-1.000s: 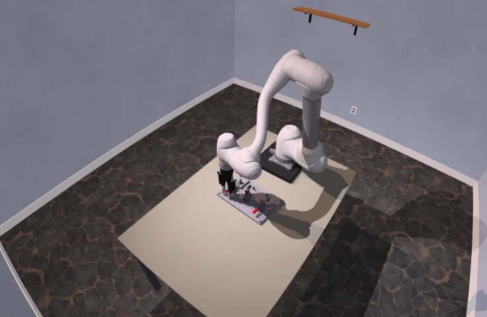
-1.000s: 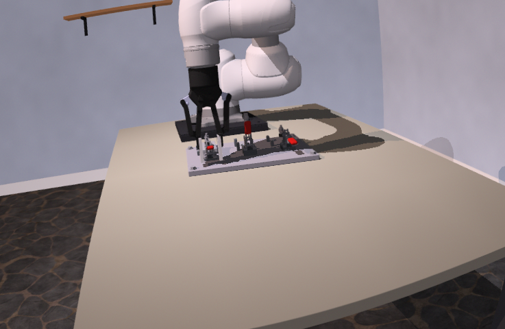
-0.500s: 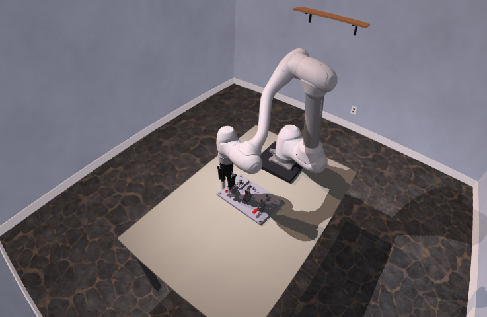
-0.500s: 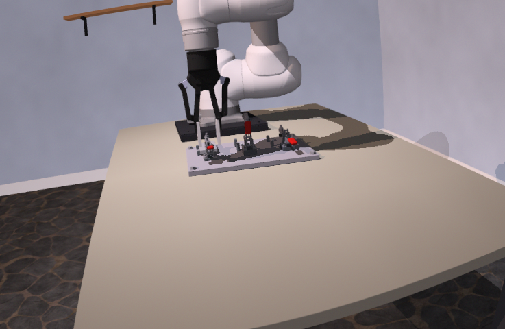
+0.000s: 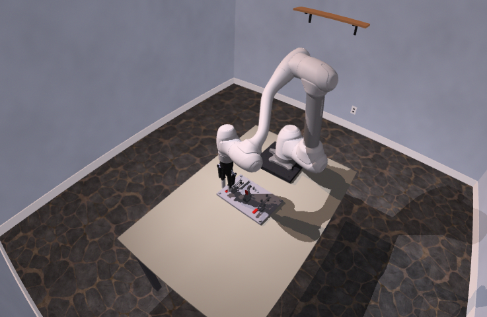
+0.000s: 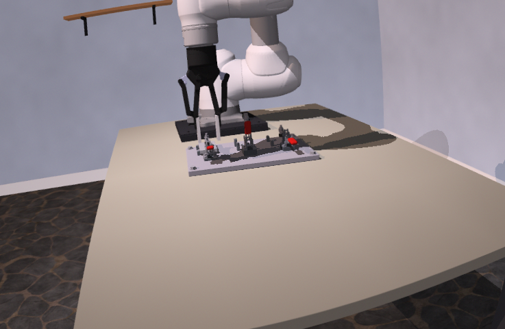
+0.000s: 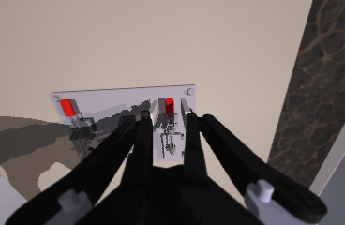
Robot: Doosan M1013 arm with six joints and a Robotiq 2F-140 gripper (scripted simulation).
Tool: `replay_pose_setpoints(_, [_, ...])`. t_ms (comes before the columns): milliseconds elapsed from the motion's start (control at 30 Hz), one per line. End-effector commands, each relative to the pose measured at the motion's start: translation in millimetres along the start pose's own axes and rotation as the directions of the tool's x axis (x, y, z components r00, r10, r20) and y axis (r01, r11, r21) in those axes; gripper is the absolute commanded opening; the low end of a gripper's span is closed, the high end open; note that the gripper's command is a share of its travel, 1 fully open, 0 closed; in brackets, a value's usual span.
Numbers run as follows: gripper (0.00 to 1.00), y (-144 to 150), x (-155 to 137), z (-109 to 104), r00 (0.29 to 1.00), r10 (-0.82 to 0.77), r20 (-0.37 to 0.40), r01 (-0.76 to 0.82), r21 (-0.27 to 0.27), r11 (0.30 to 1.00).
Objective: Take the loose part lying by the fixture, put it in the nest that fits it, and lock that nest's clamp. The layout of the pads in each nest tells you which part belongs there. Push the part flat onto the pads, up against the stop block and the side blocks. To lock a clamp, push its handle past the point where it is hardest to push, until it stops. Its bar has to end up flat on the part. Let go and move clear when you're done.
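Straddling red handle (image 7: 169,106) — pincer (image 7: 170,114), half-spread

Showing a glossy white arm (image 5: 309,111) of rounded, bulbous joints on a black base plate (image 5: 281,166); ending in a black linkage gripper (image 6: 207,131) carrying pale grey fingertips (image 6: 198,131) and light knuckle pins.

grey fixture plate (image 6: 256,160) on table; middle red clamp handle (image 6: 247,127) upright.

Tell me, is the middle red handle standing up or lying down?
Standing up. In the exterior view the middle handle points straight up above the fixture, while the two end handles lie low.
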State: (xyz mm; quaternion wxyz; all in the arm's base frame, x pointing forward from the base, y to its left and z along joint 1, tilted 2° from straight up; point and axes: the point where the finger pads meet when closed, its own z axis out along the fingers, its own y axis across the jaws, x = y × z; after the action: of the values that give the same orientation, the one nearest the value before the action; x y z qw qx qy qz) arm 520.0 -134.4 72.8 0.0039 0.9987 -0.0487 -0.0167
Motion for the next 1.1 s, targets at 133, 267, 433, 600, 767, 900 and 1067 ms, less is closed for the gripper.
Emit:
replay_pose_setpoints(133, [0.1, -3.6, 0.1, -2.0, 1.0, 0.005, 0.001, -0.005, 0.005, 1.0])
replay_pose_setpoints(267, [0.1, -3.6, 0.1, -2.0, 1.0, 0.005, 0.001, -0.005, 0.005, 1.0])
replay_pose_setpoints(433, [0.1, -3.6, 0.1, -2.0, 1.0, 0.005, 0.001, -0.005, 0.005, 1.0])
replay_pose_setpoints(600, [0.1, -3.6, 0.1, -2.0, 1.0, 0.005, 0.001, -0.005, 0.005, 1.0])
replay_pose_setpoints(767, [0.1, -3.6, 0.1, -2.0, 1.0, 0.005, 0.001, -0.005, 0.005, 1.0])
replay_pose_setpoints(900, [0.1, -3.6, 0.1, -2.0, 1.0, 0.005, 0.001, -0.005, 0.005, 1.0])
replay_pose_setpoints(1067, [0.1, -3.6, 0.1, -2.0, 1.0, 0.005, 0.001, -0.005, 0.005, 1.0])
